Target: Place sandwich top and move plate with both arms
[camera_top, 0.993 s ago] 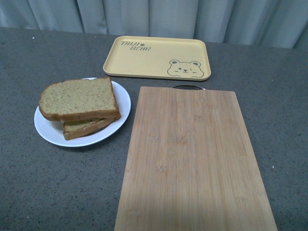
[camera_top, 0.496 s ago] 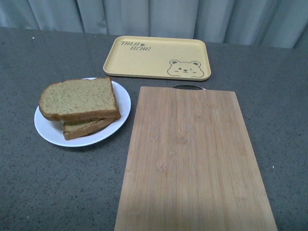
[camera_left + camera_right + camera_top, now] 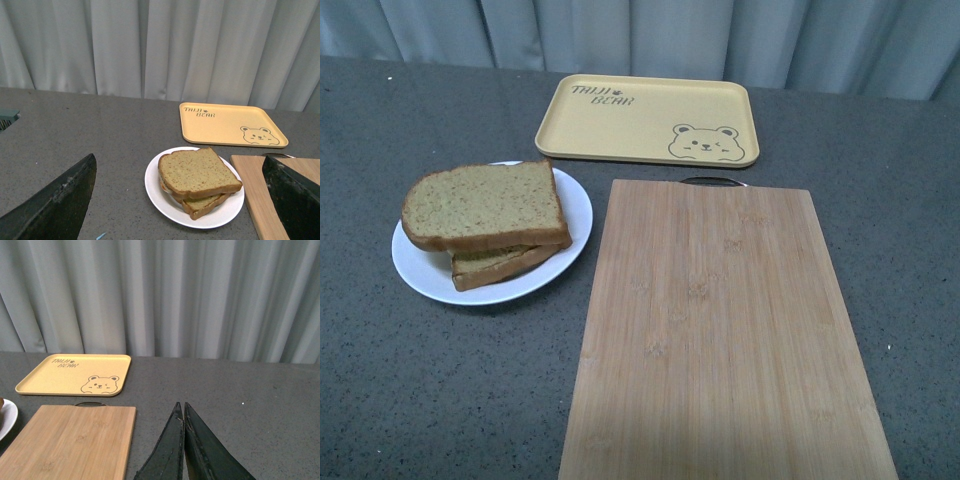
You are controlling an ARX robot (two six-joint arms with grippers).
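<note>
I am watching the sandwich top in the left-middle of the front view. It is lying flat on a second bread slice, skewed a little off it, and both are sitting on the white plate on the grey desk. I am judging the bread to be light, soft and easy to dent, so I am not planning to pinch it. The top looks already placed. I am reading the plate as stiff, smooth, likely slippery and breakable, with a shallow rim showing bare along its left and lower edges. I am thinking of taking it at opposite points of that rim, one tool per side, and keeping it level so the stack is not sliding.

Further right, the yellow bear tray is lying at upper centre. The bamboo cutting board is filling the lower centre-right, just beside the plate.

Neither arm is showing in the front view. In its wrist view, the left tool is standing wide apart and holding nothing, back from the plate. The right tool is pressing its fingers tip to tip with nothing between them, over bare desk.
</note>
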